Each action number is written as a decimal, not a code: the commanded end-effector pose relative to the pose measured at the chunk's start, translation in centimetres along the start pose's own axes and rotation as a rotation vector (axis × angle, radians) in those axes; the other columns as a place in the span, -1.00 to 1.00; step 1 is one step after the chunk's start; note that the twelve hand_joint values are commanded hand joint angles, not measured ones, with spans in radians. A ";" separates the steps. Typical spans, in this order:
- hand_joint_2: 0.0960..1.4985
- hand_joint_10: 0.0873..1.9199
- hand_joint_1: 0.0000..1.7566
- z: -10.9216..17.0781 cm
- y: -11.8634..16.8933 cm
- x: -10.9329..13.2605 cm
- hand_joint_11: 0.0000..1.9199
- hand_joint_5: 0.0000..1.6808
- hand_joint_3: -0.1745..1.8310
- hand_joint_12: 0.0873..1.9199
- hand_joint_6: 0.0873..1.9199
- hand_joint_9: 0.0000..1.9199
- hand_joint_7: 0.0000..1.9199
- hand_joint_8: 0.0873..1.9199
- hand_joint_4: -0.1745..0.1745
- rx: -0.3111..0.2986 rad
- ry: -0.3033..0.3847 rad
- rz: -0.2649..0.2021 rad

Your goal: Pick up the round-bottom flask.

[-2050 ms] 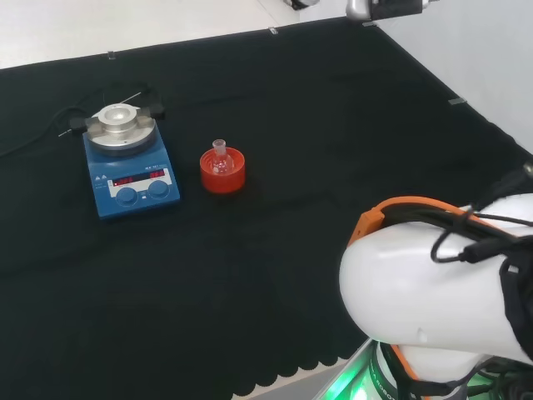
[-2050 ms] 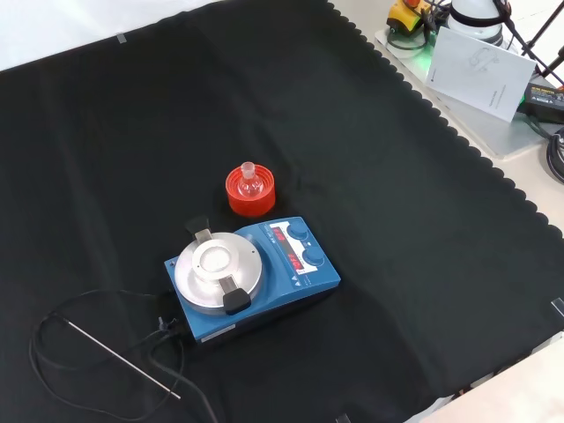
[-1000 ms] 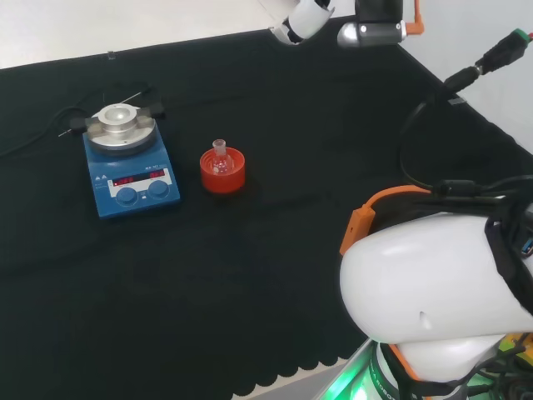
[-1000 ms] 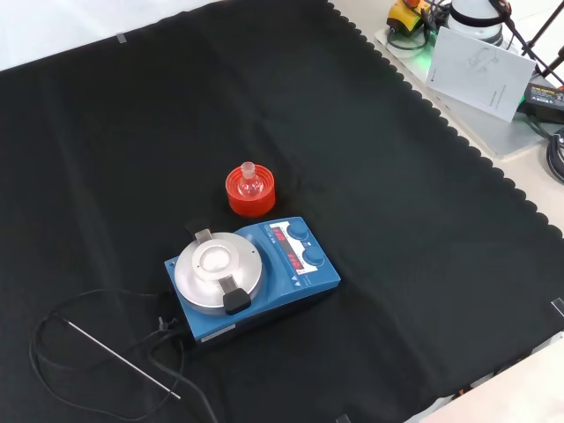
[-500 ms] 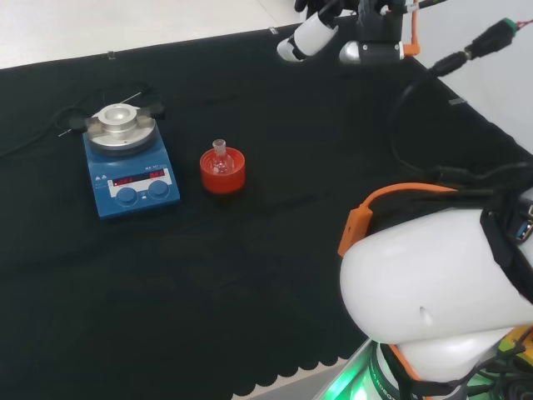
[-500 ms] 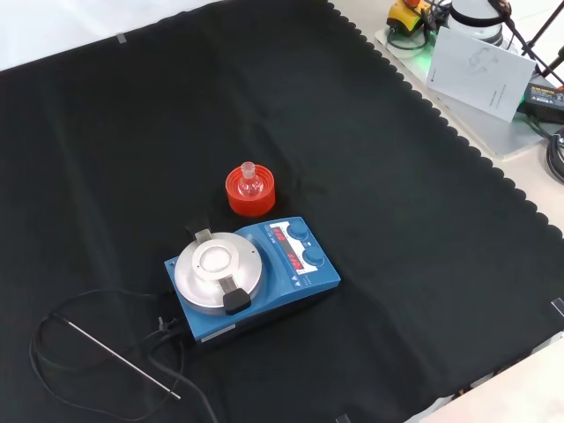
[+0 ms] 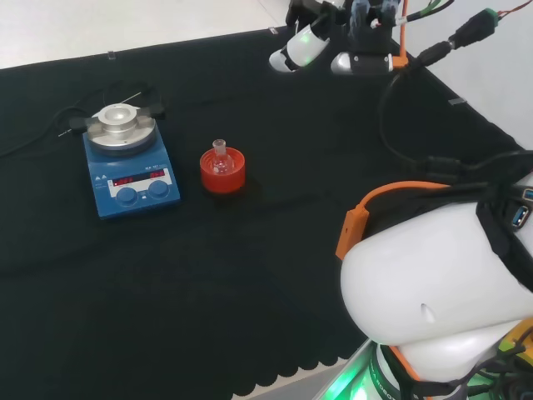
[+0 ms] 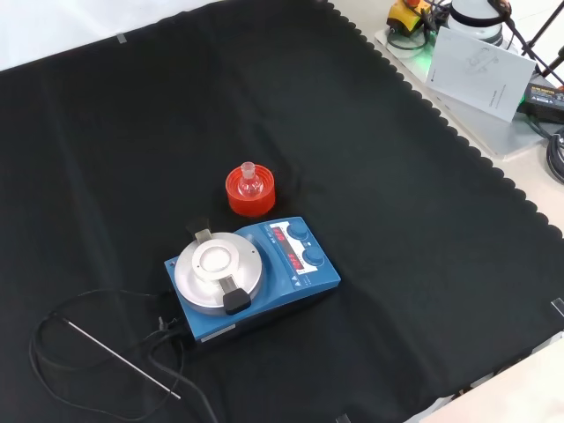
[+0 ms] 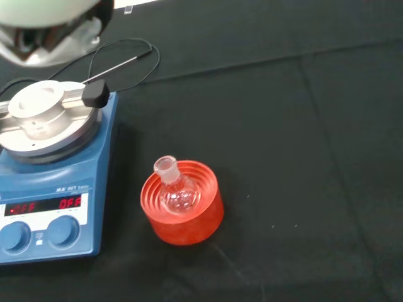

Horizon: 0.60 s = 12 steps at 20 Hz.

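A small clear round-bottom flask (image 7: 220, 158) stands neck up in a red ribbed ring stand (image 7: 223, 175) near the middle of the cloth. The front view shows the flask (image 8: 249, 179) in its stand (image 8: 250, 201) just behind the stirrer. My hand (image 7: 301, 46) hangs high just right of the middle of the head view, well away from the flask, with its fingers stretched out and nothing in them. In the wrist view the flask (image 9: 175, 192) and stand (image 9: 186, 223) are in the middle, with a blurred white part of the hand (image 9: 50, 25) at the top left.
A blue magnetic stirrer (image 7: 129, 162) with a metal top plate stands left of the stand in the head view; its cable and thin probe (image 8: 123, 361) trail over the cloth. The arm's big white link (image 7: 433, 292) stands at the lower right. Papers (image 8: 480, 70) lie off the cloth.
The hand has come into the head view at the top right and moved down and left. The flask, stand and stirrer have not moved.
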<state>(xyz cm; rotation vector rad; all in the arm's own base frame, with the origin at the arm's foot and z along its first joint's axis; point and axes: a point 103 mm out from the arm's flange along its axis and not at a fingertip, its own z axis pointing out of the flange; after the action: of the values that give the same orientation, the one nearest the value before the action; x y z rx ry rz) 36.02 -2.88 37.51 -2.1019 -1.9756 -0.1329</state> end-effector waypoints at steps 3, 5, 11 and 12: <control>-0.59 -0.10 0.00 2.6 0.7 0.2 -0.68 -0.65 0.02 0.49 -0.19 -0.33 -0.33 -0.08 -0.90 0.038 0.043 -0.015; -0.59 -0.10 0.01 3.3 1.2 0.0 -0.67 -0.66 0.02 0.49 -0.18 -0.32 -0.32 -0.07 -0.91 0.052 0.058 -0.008; -0.59 -0.10 0.01 5.4 2.5 -0.4 -0.69 -0.67 0.02 0.49 -0.18 -0.33 -0.34 -0.07 -0.90 0.077 0.107 -0.003; -0.59 -0.10 0.01 5.7 2.7 -0.4 -0.69 -0.68 0.02 0.49 -0.19 -0.33 -0.34 -0.07 -0.90 0.081 0.117 -0.009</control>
<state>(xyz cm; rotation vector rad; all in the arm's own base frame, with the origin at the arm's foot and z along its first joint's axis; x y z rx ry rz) 37.10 -2.16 33.15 -2.0229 -1.9108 -0.1326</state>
